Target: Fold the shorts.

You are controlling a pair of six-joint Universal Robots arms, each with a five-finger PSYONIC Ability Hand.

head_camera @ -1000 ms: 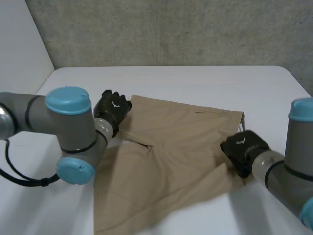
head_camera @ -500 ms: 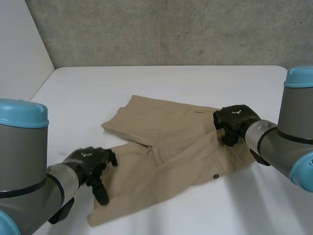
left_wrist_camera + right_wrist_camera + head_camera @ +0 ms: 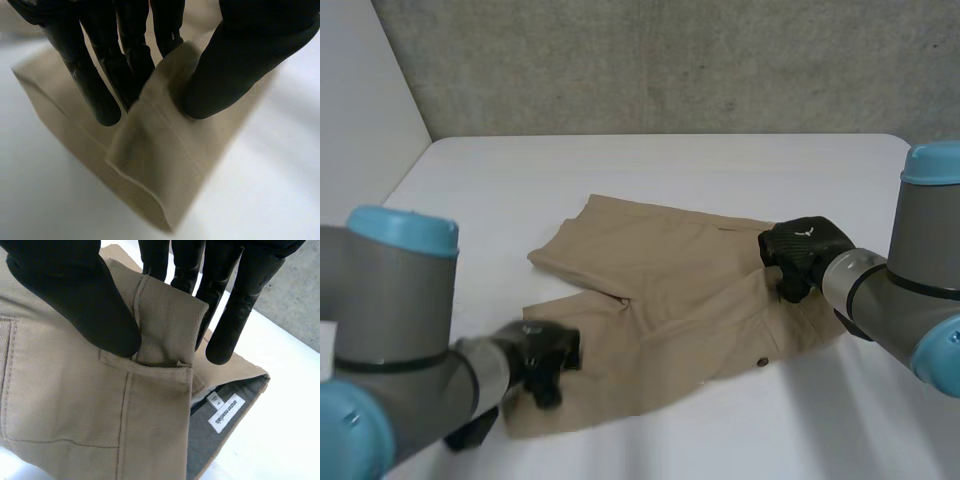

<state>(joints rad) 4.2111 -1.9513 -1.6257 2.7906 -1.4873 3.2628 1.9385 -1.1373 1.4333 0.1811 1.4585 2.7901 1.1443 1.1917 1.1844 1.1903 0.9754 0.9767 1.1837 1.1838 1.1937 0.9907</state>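
- Head view: the white bench (image 3: 670,160) carries the tan shorts (image 3: 660,290) near its middle. They are partly doubled over, with the waist at the right hand (image 3: 800,250) and a leg end at the left hand (image 3: 545,355).
- The shorts may drag sideways across the bench rather than fold if one hand pulls faster than the other. The cloth looks loose enough to bunch at the crotch.
- The left hand pinches a fold of the leg between thumb and fingers. The bite seems shallow, so the fold could slip free during a lift.
- The right hand pinches a rolled piece of waistband (image 3: 165,325) against its thumb. That roll could unwind and leave a crooked edge.
- The small label (image 3: 225,412) shows inside the gaping waist, so the layers there may part.
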